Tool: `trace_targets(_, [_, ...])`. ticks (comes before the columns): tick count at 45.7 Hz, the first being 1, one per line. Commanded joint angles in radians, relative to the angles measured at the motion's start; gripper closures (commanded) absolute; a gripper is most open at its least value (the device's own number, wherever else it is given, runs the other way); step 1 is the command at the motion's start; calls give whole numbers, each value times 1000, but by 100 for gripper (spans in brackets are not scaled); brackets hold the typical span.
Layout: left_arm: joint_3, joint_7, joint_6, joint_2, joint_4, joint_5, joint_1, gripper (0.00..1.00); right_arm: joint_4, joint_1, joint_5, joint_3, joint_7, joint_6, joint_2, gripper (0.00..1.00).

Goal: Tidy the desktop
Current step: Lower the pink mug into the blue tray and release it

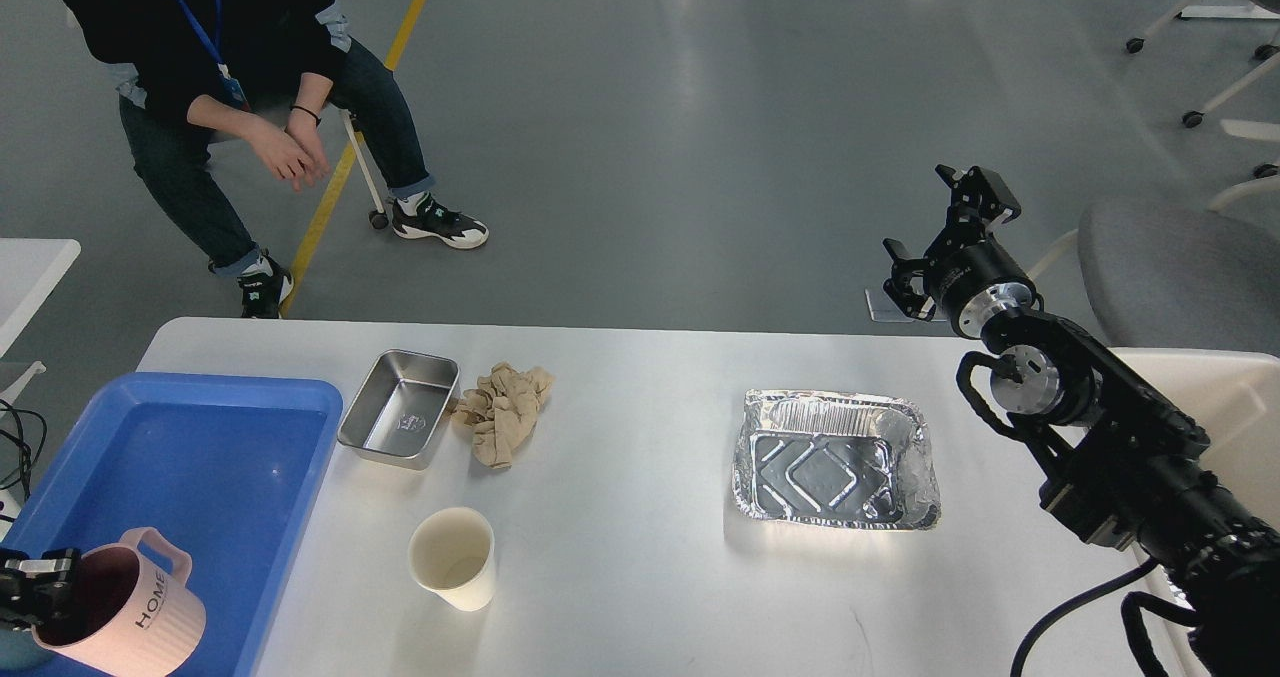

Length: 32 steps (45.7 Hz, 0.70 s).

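The white desktop (640, 557) carries a steel tin (400, 421), a crumpled beige cloth (503, 412), a paper cup (453, 558) and a foil tray (833, 460). My left gripper (40, 587) is at the lower left edge, shut on the rim of a pink "HOME" mug (125, 617), held low inside the blue tray (190, 487). My right gripper (945, 232) is open and empty, raised beyond the desktop's far right edge.
A person (230, 87) sits on a stool beyond the far left of the desktop. A grey chair (1180, 277) stands at the right. A small white table corner (35, 267) is at the left. A teal object shows at the bottom left corner (12, 652).
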Motion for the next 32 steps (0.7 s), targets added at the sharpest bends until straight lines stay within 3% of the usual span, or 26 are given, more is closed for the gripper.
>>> trace_targets(1, [0,0,0,-1,1,20,33,100,0,-2,0,0,0,0,2,0])
trace_targets(16, [0,0,16,-7,13,23,47,100,0,2,0,0,0,0,5,0])
trace_targets(32, [0,0,87,-16,31,43,47,100,0,0,0,0,0,0,3,0])
